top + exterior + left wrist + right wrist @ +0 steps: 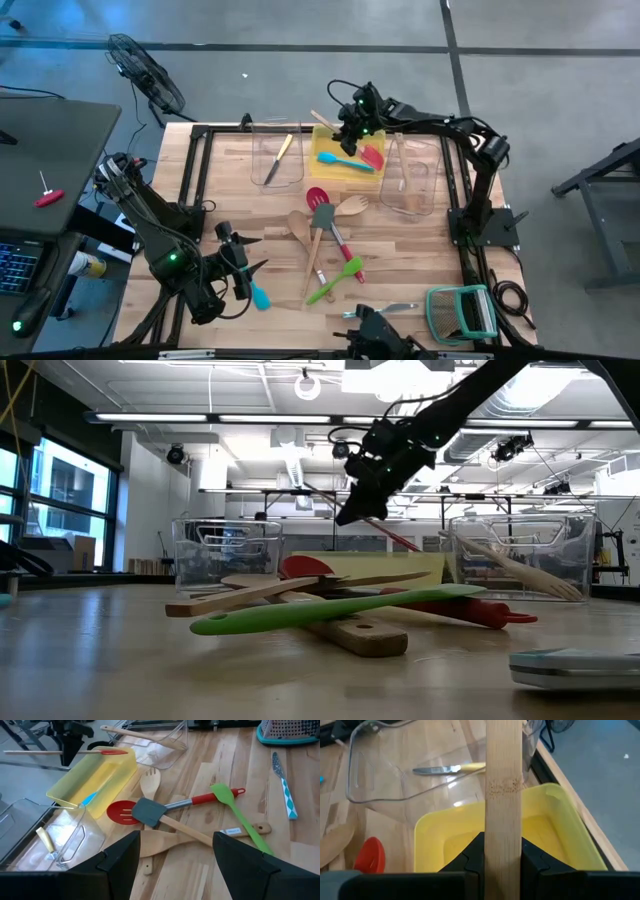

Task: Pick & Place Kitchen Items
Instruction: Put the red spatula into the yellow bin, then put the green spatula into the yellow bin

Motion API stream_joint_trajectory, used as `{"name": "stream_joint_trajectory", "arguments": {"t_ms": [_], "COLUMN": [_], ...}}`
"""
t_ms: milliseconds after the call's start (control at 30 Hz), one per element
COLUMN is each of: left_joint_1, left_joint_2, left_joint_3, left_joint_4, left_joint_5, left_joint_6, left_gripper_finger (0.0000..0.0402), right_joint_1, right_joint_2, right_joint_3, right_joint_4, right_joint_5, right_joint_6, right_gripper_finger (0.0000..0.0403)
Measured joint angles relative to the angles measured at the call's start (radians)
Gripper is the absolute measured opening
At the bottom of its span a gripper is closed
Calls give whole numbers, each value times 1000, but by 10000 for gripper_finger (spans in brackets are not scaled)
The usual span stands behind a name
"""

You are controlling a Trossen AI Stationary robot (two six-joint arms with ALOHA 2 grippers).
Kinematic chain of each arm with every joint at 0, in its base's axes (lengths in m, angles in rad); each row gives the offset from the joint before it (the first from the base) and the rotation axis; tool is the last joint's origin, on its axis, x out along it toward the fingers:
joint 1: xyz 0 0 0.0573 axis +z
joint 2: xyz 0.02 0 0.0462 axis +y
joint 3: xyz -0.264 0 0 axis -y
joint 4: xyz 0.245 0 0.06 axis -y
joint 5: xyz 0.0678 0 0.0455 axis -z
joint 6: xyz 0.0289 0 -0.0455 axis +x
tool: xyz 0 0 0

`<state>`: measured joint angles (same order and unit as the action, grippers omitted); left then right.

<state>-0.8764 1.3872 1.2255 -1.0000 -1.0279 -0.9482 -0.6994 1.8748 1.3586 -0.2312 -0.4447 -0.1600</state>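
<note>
"Spatula handle, is that what your right claw (502, 852) is pinching?"

"Yes. My right claw is squeezing the wooden handle of the red spatula (503, 785) tight between its two fingers. It is hanging up in the air."

"What is lying under that claw?"

"The yellow bin (560, 835) is sitting right below it. The red end of the spatula is sticking out over the bin. I cannot tell if it is touching. A blue spatula (343, 159) is lying inside the bin, just under my claw."

"What is sitting beside it?"

"One clear bin (262, 135) is standing on one side of my claw, and a knife (447, 769) with a yellow handle is resting in it. Another clear bin (425, 150) is standing on the other side, and a wooden fork (403, 183) is lying in that one."

"And your left claw (175, 842)?"

"It is waiting far from the bins, near the table's front edge. Its fingers are standing apart and are holding nothing."

"What is lying in front of it?"

"A pile is sitting between my two claws. A green spatula (240, 815), a grey spatula (148, 812), a red slotted turner (120, 812) and some wooden spoons (150, 782) are lying across each other there."
</note>
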Motion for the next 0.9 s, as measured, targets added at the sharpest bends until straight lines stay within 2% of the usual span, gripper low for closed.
{"name": "stream_joint_trajectory", "arguments": {"t_ms": [333,567,900], "left_joint_1": [0,0,0], "left_joint_2": [0,0,0], "left_joint_3": [0,0,0], "left_joint_4": [2,3,3], "left_joint_5": [8,26,26], "left_joint_6": [-35,-52,-53], "left_gripper_finger": [244,244,244], "right_joint_1": [0,16,77], "right_joint_2": [0,0,-48], "right_joint_3": [0,0,0], "right_joint_4": [-14,-91,-52], "right_joint_5": [2,75,123], "right_joint_6": [24,26,32], "right_gripper_finger": [54,148,222]}}
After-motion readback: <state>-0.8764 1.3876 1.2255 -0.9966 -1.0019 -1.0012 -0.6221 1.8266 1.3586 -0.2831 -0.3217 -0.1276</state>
